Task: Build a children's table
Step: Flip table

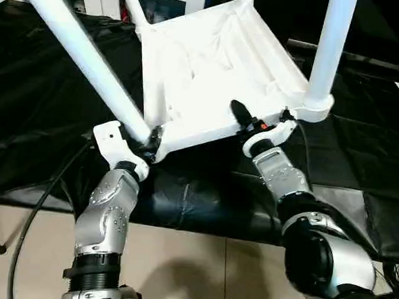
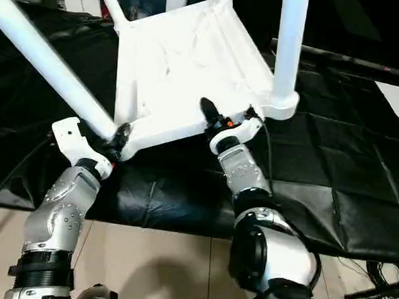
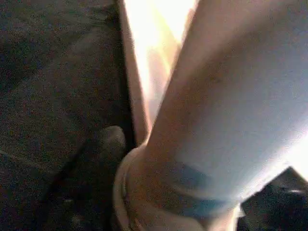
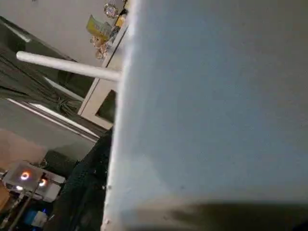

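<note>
Table [image 1: 211, 69]: white plastic, lying upside down on a black cloth [image 1: 362, 153], its ribbed underside facing up; the near edge is tilted toward the robot, directly in front of both grippers
Top: large rectangular tray-like slab with raised rim and shallow moulded ribs; surface smooth and slightly glossy
Left leg [image 1: 83, 54]: long smooth white tube, seated in the near left corner socket and leaning away up to the left; in the left wrist view its base meets a round collar [image 3: 144, 192]
Right leg [image 1: 331, 49]: same tube, standing nearly upright in the round socket [image 1: 314, 108] at the near right corner
Far legs: two more white tubes rise from the far corners, partly cut off at the frame's edge
Left gripper [image 1: 149, 143]: at the near left corner, its black fingers set around the foot of the left leg where it enters the socket; letting go of that leg's base
Right gripper [image 1: 255, 122]: at the near edge just left of the right socket; one black finger [image 1: 241, 113] lies over the rim on the underside, the jaws straddling the edge; whether they are clamped on it cannot be told
Cloth: black, creased, faintly shiny sheet covering the work surface
Floor [image 1: 179, 263]: pale tiles below the cloth's near edge
</note>
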### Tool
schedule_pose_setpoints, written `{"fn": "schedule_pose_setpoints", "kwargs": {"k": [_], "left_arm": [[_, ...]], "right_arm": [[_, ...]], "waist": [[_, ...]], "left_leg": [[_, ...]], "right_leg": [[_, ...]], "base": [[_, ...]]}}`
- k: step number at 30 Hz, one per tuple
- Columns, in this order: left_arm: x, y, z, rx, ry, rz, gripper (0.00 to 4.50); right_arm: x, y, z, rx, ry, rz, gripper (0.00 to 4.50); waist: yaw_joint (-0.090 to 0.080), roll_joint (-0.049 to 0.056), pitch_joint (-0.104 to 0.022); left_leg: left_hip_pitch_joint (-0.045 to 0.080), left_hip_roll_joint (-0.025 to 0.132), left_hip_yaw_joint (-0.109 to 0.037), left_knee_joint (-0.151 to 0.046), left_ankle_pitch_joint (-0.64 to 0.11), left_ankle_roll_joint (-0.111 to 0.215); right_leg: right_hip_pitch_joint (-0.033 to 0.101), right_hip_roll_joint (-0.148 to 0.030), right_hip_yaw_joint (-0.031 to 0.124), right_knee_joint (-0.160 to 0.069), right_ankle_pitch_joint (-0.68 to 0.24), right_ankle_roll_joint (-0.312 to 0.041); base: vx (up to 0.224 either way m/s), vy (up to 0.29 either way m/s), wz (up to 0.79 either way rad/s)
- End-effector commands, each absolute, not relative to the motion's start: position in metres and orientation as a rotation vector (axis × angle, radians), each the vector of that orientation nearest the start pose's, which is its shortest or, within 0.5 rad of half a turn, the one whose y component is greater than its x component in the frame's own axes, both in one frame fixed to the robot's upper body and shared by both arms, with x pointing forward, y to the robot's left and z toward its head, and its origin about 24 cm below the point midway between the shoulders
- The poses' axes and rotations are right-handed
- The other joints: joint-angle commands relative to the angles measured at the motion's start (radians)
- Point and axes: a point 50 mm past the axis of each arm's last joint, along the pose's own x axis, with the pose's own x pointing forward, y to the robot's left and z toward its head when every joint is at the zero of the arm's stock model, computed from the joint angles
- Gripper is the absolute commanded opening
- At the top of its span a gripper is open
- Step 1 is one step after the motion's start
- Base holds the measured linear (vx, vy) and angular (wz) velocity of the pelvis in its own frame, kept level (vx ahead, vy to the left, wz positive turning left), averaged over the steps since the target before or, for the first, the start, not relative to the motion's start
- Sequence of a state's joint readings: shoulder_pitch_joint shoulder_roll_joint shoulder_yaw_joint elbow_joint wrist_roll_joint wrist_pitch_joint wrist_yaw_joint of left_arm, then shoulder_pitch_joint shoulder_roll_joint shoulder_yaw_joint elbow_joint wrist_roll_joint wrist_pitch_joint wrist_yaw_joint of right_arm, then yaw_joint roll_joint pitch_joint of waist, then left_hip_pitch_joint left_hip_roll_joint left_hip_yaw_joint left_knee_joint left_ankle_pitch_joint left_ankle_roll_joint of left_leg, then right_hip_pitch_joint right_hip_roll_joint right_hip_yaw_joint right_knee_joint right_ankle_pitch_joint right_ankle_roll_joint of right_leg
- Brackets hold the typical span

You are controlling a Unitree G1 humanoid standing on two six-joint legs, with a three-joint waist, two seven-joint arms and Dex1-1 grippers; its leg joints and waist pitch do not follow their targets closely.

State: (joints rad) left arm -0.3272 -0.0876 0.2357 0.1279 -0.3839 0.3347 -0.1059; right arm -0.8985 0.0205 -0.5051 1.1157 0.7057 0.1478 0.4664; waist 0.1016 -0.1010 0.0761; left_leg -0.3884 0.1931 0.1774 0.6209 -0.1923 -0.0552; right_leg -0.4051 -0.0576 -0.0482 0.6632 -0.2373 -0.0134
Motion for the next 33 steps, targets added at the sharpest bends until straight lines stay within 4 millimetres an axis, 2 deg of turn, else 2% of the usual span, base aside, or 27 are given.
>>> {"fn": "schedule_pose_setpoints", "kwargs": {"k": [1,2,3,4,6,7,8,9,10,12,13,15,16,19,22,24,25,26,30,33], "left_arm": [[0.314,0.121,0.078,-0.587,0.082,-0.192,3.81],[0.316,0.122,0.079,-0.585,0.080,-0.188,3.97],[0.317,0.125,0.079,-0.580,0.081,-0.182,4.13],[0.318,0.127,0.079,-0.579,0.082,-0.180,4.12],[0.318,0.132,0.078,-0.574,0.086,-0.171,4.29],[0.318,0.134,0.078,-0.575,0.087,-0.171,4.42],[0.318,0.134,0.078,-0.575,0.087,-0.171,4.48],[0.316,0.137,0.077,-0.560,0.094,-0.186,4.50],[0.314,0.138,0.076,-0.563,0.100,-0.207,4.50],[0.310,0.140,0.075,-0.558,0.112,-0.248,4.50],[0.307,0.140,0.074,-0.530,0.124,-0.284,4.50],[0.302,0.140,0.071,-0.484,0.149,-0.327,4.50],[0.297,0.141,0.068,-0.433,0.169,-0.358,4.50],[0.285,0.142,0.062,-0.313,0.193,-0.438,4.50],[0.280,0.141,0.061,-0.258,0.197,-0.482,4.50],[0.276,0.136,0.065,-0.162,0.190,-0.566,4.50],[0.276,0.135,0.066,-0.144,0.187,-0.578,4.50],[0.276,0.134,0.068,-0.095,0.175,-0.599,4.50],[0.282,0.130,0.090,0.028,0.057,-0.618,4.50],[0.286,0.126,0.105,0.104,-0.009,-0.642,4.50]], "right_arm": [[0.393,-0.116,0.091,1.044,0.060,0.337,2.11],[0.395,-0.121,0.094,1.039,0.042,0.322,2.10],[0.396,-0.128,0.096,1.033,0.023,0.298,2.09],[0.397,-0.131,0.098,1.029,0.013,0.285,2.09],[0.398,-0.146,0.102,1.019,-0.023,0.236,2.09],[0.399,-0.150,0.103,1.011,-0.031,0.224,2.09],[0.399,-0.150,0.103,1.010,-0.033,0.221,2.09],[0.399,-0.158,0.107,0.948,-0.056,0.213,2.09],[0.399,-0.163,0.109,0.915,-0.070,0.203,2.09],[0.399,-0.172,0.114,0.867,-0.093,0.183,2.09],[0.399,-0.177,0.116,0.834,-0.107,0.168,2.09],[0.399,-0.184,0.119,0.798,-0.121,0.154,2.09],[0.399,-0.191,0.123,0.768,-0.137,0.135,2.09],[0.398,-0.207,0.129,0.700,-0.164,0.095,2.09],[0.397,-0.210,0.130,0.671,-0.160,0.094,2.09],[0.396,-0.210,0.129,0.555,-0.127,0.116,2.09],[0.396,-0.209,0.129,0.536,-0.122,0.121,2.09],[0.395,-0.208,0.129,0.502,-0.109,0.130,2.09],[0.393,-0.204,0.134,0.384,-0.096,0.172,2.09],[0.392,-0.202,0.138,0.356,-0.094,0.195,2.09]], "waist": [[0.003,0.025,-0.091],[0.006,0.026,-0.091],[0.008,0.033,-0.091],[0.011,0.032,-0.091],[0.013,0.038,-0.092],[0.015,0.035,-0.091],[0.017,0.039,-0.091],[0.017,0.038,-0.092],[0.018,0.044,-0.092],[0.019,0.040,-0.092],[0.020,0.044,-0.091],[0.023,0.045,-0.092],[0.027,0.047,-0.090],[0.034,0.046,-0.090],[0.031,0.047,-0.090],[0.028,0.039,-0.088],[0.030,0.041,-0.087],[0.025,0.038,-0.085],[0.016,0.040,-0.086],[0.007,0.039,-0.085]], "left_leg": [[0.029,0.045,-0.005,-0.056,0.062,0.083],[0.029,0.045,-0.005,-0.057,0.049,0.077],[0.029,0.045,-0.006,-0.057,0.047,0.074],[0.030,0.045,-0.005,-0.057,0.039,0.068],[0.029,0.044,-0.006,-0.057,0.025,0.061],[0.029,0.043,-0.005,-0.057,0.021,0.058],[0.027,0.042,-0.005,-0.057,0.019,0.057],[0.026,0.042,-0.005,-0.058,0.017,0.058],[0.027,0.042,-0.006,-0.057,0.017,0.054],[0.026,0.040,-0.005,-0.057,0.019,0.054],[0.025,0.040,-0.005,-0.057,0.013,0.051],[0.025,0.041,-0.006,-0.057,0.012,0.051],[0.027,0.041,-0.004,-0.057,0.004,0.049],[0.028,0.041,-0.004,-0.059,-0.007,0.045],[0.026,0.038,-0.003,-0.060,-0.011,0.036],[0.024,0.038,-0.003,-0.063,-0.027,0.026],[0.024,0.038,-0.004,-0.064,-0.031,0.024],[0.022,0.036,-0.004,-0.065,-0.040,0.023],[0.021,0.034,-0.004,-0.066,-0.044,0.012],[0.021,0.033,-0.004,-0.066,-0.045,0.009]], "right_leg": [[0.062,-0.082,0.044,-0.050,0.252,-0.292],[0.062,-0.081,0.044,-0.052,0.253,-0.289],[0.062,-0.082,0.044,-0.050,0.252,-0.288],[0.062,-0.082,0.044,-0.052,0.248,-0.287],[0.063,-0.082,0.044,-0.053,0.242,-0.285],[0.064,-0.081,0.044,-0.054,0.243,-0.284],[0.064,-0.081,0.044,-0.052,0.242,-0.283],[0.064,-0.082,0.044,-0.053,0.234,-0.278],[0.063,-0.082,0.043,-0.052,0.232,-0.278],[0.064,-0.079,0.043,-0.053,0.231,-0.277],[0.062,-0.080,0.043,-0.054,0.219,-0.273],[0.063,-0.081,0.042,-0.053,0.213,-0.271],[0.060,-0.078,0.043,-0.055,0.194,-0.264],[0.058,-0.075,0.042,-0.056,0.166,-0.245],[0.057,-0.073,0.043,-0.056,0.161,-0.235],[0.060,-0.074,0.043,-0.059,0.140,-0.233],[0.059,-0.075,0.042,-0.061,0.126,-0.228],[0.059,-0.073,0.044,-0.062,0.106,-0.215],[0.062,-0.074,0.046,-0.066,0.077,-0.194],[0.060,-0.071,0.045,-0.068,0.072,-0.195]], "base": [[0.000,0.000,0.00],[0.000,0.000,0.00],[0.000,0.000,0.00],[0.000,0.000,0.00],[0.000,0.000,0.00],[0.000,0.000,0.00],[0.000,0.000,0.00],[0.000,0.000,0.00],[0.000,0.000,0.00],[0.000,0.000,0.00],[0.000,0.000,0.00],[0.000,0.000,0.00],[0.000,0.000,0.00],[0.000,0.000,0.00],[0.000,0.000,0.00],[0.000,0.000,0.00],[0.000,0.000,0.00],[0.000,0.000,0.00],[0.000,0.000,0.00],[0.000,0.000,0.00]]}}
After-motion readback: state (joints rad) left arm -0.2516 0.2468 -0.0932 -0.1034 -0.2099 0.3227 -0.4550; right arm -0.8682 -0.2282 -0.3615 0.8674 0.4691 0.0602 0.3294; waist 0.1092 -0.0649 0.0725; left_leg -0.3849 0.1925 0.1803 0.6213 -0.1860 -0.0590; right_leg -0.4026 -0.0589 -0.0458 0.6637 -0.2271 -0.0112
